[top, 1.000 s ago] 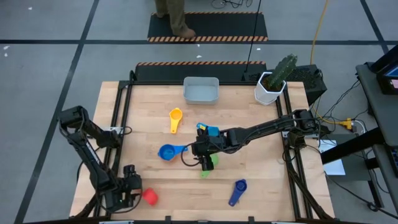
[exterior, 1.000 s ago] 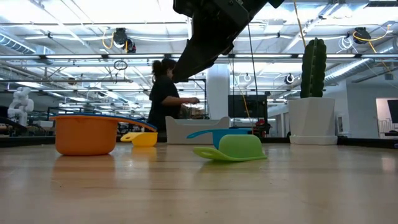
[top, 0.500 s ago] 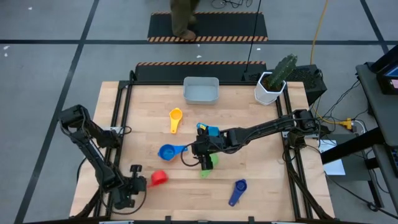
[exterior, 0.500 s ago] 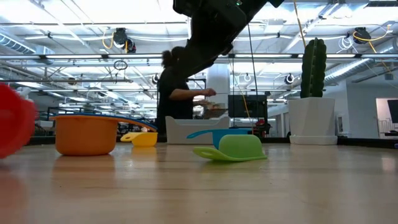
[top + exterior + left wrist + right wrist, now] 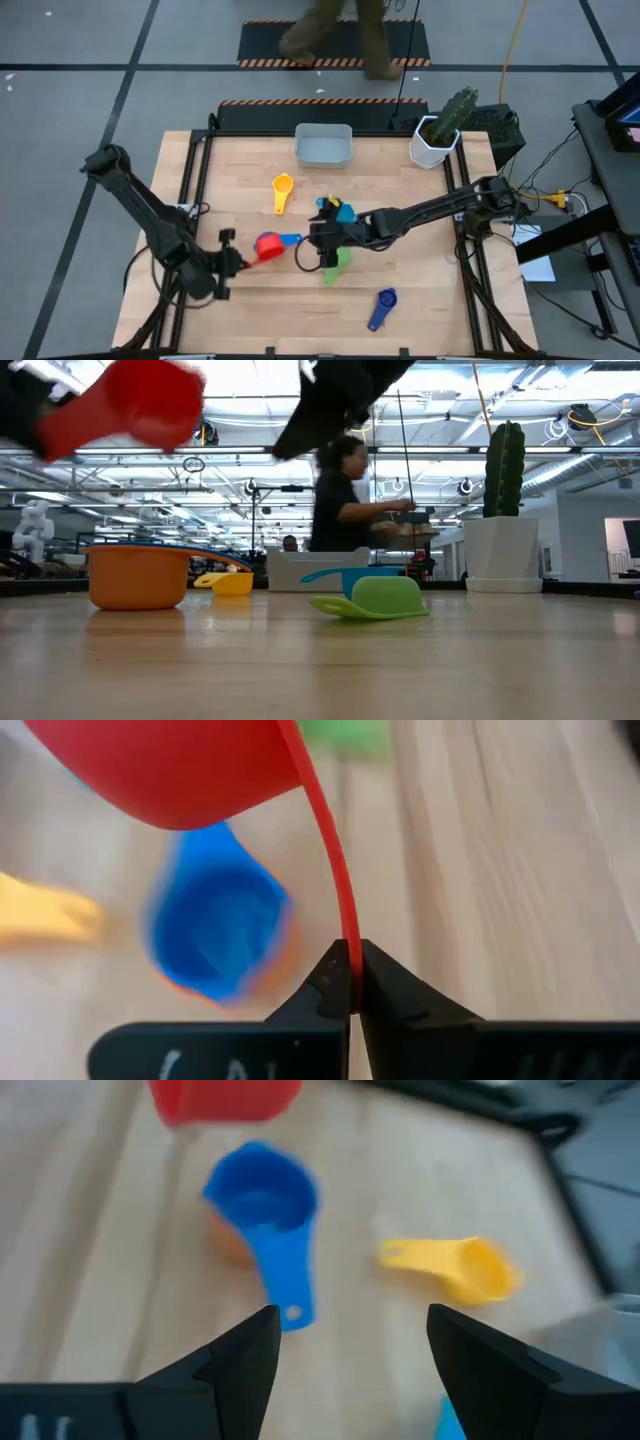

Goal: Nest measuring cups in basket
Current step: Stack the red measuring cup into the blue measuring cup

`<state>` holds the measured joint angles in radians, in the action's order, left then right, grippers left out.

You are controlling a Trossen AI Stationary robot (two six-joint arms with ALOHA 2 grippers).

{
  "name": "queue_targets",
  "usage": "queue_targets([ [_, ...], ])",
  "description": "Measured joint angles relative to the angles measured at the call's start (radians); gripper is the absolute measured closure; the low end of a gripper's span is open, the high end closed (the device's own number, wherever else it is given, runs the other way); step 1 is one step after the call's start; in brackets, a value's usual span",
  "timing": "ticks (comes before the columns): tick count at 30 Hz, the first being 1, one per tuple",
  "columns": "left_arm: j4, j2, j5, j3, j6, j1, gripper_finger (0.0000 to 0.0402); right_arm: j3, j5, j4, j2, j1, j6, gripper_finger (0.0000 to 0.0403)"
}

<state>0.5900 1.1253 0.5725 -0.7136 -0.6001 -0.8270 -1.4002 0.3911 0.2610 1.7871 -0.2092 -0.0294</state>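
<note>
My left gripper [image 5: 240,260] is shut on the red measuring cup [image 5: 268,246] and holds it in the air above the blue cup [image 5: 215,935]. The blue cup sits inside the orange cup [image 5: 138,578] at the table's middle. My right gripper [image 5: 350,1350] hovers open just right of them, over the green cup [image 5: 335,262], which lies bowl down. The yellow cup [image 5: 282,190] and the light blue cup [image 5: 342,211] lie farther back. A dark blue cup [image 5: 382,305] lies near the front. The basket [image 5: 323,146] stands at the far edge. My left gripper pinches the red cup's thin handle [image 5: 346,965] between its two fingers, near the handle's free end. The fingers slant down from the table's near left. The cup [image 5: 130,405] is lifted clear of the table and its bowl sticks out beyond the fingertips.
A white pot with a cactus [image 5: 440,135] stands at the far right corner. A person [image 5: 345,495] walks past behind the table. Bare wood lies along the near edge and at the right.
My left gripper has swung up from the near left corner toward the table's middle, carrying the red cup with it. The cup has gone from the tabletop to well above it and now hangs over the blue cup. My right gripper has risen a little.
</note>
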Motion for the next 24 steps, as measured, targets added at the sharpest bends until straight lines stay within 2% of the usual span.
queue_targets([
  [3, -0.056, -0.090, 0.102, 0.000, 0.119, 0.033, 0.0394, -0.001, 0.029, -0.016, -0.036, -0.014, 0.018, 0.0158],
  [6, -0.173, -0.144, 0.140, 0.000, 0.260, 0.076, 0.0395, -0.001, 0.028, -0.074, -0.045, -0.029, 0.029, 0.0158],
  [16, -0.663, -0.091, 0.108, 0.000, 0.770, 0.184, 0.0395, 0.000, 0.026, -0.344, -0.044, -0.061, -0.043, 0.0158],
  [20, -0.812, -0.066, 0.057, 0.000, 0.886, 0.226, 0.0397, 0.000, 0.025, -0.407, -0.044, -0.071, -0.082, 0.0158],
  [24, -0.886, -0.047, 0.000, 0.000, 0.929, 0.262, 0.0392, 0.000, 0.026, -0.438, -0.056, -0.085, -0.099, 0.0158],
])
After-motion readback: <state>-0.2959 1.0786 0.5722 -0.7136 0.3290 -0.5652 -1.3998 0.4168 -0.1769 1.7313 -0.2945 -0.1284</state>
